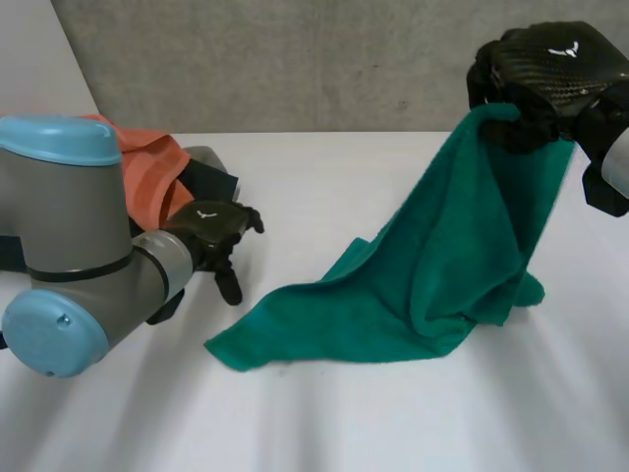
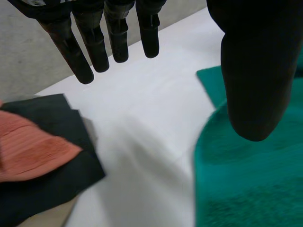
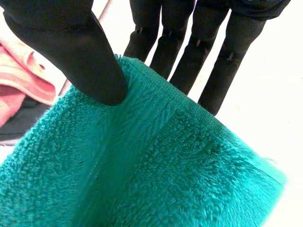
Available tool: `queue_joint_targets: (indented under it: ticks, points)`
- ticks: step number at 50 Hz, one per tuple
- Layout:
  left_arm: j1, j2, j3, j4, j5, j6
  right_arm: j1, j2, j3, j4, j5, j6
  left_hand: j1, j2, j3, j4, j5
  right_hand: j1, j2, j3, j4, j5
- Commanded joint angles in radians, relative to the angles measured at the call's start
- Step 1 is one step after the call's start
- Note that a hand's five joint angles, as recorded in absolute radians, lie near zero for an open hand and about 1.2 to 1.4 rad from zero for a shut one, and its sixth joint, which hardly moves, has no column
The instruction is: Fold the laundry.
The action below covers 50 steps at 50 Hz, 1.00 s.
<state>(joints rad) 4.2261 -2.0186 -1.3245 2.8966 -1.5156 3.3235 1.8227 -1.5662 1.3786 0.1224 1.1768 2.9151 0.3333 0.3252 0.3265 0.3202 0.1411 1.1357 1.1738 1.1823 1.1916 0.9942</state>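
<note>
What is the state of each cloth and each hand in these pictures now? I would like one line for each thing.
Green towel: lifted by one edge, the rest lying rumpled on the table.
Right hand: shut, thumb pinching the towel's edge against the fingers.
Left hand: open, holding nothing, beside the towel.
Orange cloth: unfolded, lying on the black cloth.
Black cloth: under the orange one.

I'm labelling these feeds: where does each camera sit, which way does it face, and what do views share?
Head view: between and behind the arms, looking down at the white table; both arms, left robot hand and right robot hand show.
Left wrist view: on the left wrist, looking along the open left robot hand at table, green towel, orange cloth and black cloth.
Right wrist view: on the right wrist, looking along the right robot hand pinching the green towel's edge.
Shared: all three show the green towel.
</note>
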Motion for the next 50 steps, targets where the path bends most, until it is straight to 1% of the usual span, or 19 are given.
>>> queue_joint_targets:
  ticks: [1,8,11,12,13,16,20,21,24,26,31,35,36,39,40,42,44,48,50]
  points:
    - [-0.055,-0.119,0.034,-0.016,-0.005,-0.033,0.073,-0.067,-0.064,0.002,-0.003,0.019,-0.014,-0.006,-0.007,-0.001,0.004,0.261,0.222,0.214,0.205,0.228]
    - [-0.101,-0.209,0.093,-0.033,-0.043,-0.035,0.102,-0.121,-0.136,0.036,-0.02,0.067,-0.038,-0.03,-0.031,-0.025,-0.02,0.261,0.222,0.214,0.205,0.228]
    - [-0.107,-0.238,0.131,-0.039,-0.087,-0.033,0.081,-0.141,-0.154,0.048,-0.006,0.07,0.056,0.064,0.063,0.069,0.074,0.261,0.222,0.214,0.205,0.228]
    - [-0.107,-0.244,0.142,-0.04,-0.098,-0.03,0.073,-0.144,-0.156,0.049,-0.002,0.069,0.129,0.137,0.136,0.142,0.147,0.261,0.222,0.214,0.205,0.228]
    - [-0.106,-0.253,0.155,-0.048,-0.113,-0.03,0.047,-0.146,-0.158,0.054,0.013,0.067,0.423,0.431,0.43,0.436,0.441,0.261,0.222,0.214,0.205,0.228]
    - [-0.103,-0.258,0.174,-0.072,-0.135,-0.029,0.0,-0.14,-0.153,0.069,0.018,0.059,1.044,1.052,1.05,1.057,1.061,0.261,0.222,0.214,0.205,0.228]
    - [-0.077,-0.238,0.212,-0.122,-0.146,0.001,-0.097,-0.078,-0.124,0.115,-0.002,0.004,1.063,1.071,1.07,1.076,1.081,0.261,0.222,0.214,0.205,0.228]
    - [-0.06,-0.224,0.231,-0.131,-0.141,0.023,-0.127,-0.03,-0.115,0.124,-0.011,-0.035,1.063,1.071,1.07,1.076,1.081,0.261,0.222,0.214,0.205,0.228]
    - [-0.028,-0.2,0.269,-0.132,-0.132,0.065,-0.14,0.044,-0.113,0.141,-0.011,-0.114,1.063,1.071,1.07,1.076,1.081,0.261,0.222,0.214,0.205,0.228]
    - [0.0,-0.187,0.324,-0.126,-0.121,0.118,-0.149,0.13,-0.128,0.155,0.02,-0.198,1.063,1.071,1.07,1.076,1.081,0.261,0.222,0.214,0.205,0.228]
    - [0.041,-0.196,0.499,-0.073,-0.101,0.246,-0.149,0.311,-0.225,0.161,0.121,-0.293,1.063,1.071,1.07,1.076,1.081,0.261,0.222,0.214,0.205,0.228]
    - [0.064,-0.222,0.681,0.028,-0.061,0.321,-0.125,0.458,-0.393,0.155,0.202,-0.315,1.063,1.071,1.07,1.076,1.081,0.261,0.222,0.214,0.205,0.228]
    - [0.072,-0.233,0.752,0.083,-0.04,0.332,-0.12,0.486,-0.438,0.151,0.216,-0.315,1.063,1.071,1.07,1.076,1.081,0.261,0.222,0.214,0.205,0.228]
    - [0.078,-0.241,0.835,0.176,-0.006,0.324,-0.118,0.583,-0.631,0.067,0.267,-0.298,1.063,1.071,1.07,1.076,1.081,0.261,0.222,0.214,0.205,0.228]
    - [0.078,-0.241,0.87,0.247,0.018,0.306,-0.117,0.61,-0.715,-0.011,0.294,-0.272,1.063,1.071,1.07,1.076,1.081,0.261,0.222,0.214,0.205,0.228]
    - [0.077,-0.238,0.889,0.323,0.034,0.284,-0.117,0.624,-0.768,-0.097,0.322,-0.228,1.063,1.071,1.07,1.076,1.081,0.261,0.222,0.214,0.205,0.228]
    - [0.069,-0.229,0.889,0.425,0.041,0.255,-0.122,0.618,-0.783,-0.233,0.349,-0.148,1.063,1.071,1.07,1.076,1.081,0.261,0.222,0.214,0.205,0.228]
    - [0.064,-0.221,0.869,0.544,0.003,0.228,-0.123,0.585,-0.721,-0.48,0.357,-0.045,1.063,1.071,1.07,1.076,1.081,0.261,0.222,0.214,0.205,0.228]
    - [0.066,-0.223,0.855,0.564,-0.015,0.226,-0.125,0.568,-0.681,-0.553,0.354,-0.033,1.063,1.071,1.07,1.076,1.081,0.261,0.222,0.214,0.205,0.228]
